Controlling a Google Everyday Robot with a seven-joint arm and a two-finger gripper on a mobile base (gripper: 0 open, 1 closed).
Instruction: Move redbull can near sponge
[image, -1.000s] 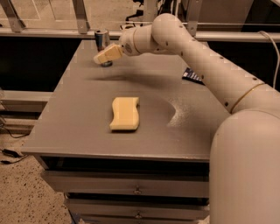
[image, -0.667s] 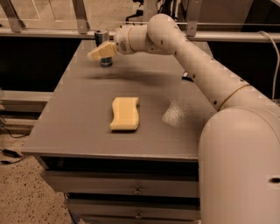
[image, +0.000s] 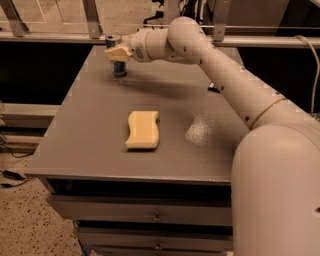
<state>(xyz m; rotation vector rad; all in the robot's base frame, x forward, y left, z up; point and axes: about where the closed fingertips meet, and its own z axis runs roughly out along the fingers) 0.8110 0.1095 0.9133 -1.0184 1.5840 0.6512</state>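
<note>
The redbull can stands upright at the far left corner of the grey table; its silver top and blue lower part show. My gripper is at the can, across its middle, with the arm reaching in from the right. The pale yellow sponge lies flat at mid-table, well in front of the can and slightly to its right.
A dark packet peeks out behind my arm at the right side of the table. A metal railing runs just behind the table's far edge. Drawers sit under the table front.
My gripper has moved left and slightly away from the camera until it covers the can's middle. The can has shifted slightly left; the sponge has not moved.
</note>
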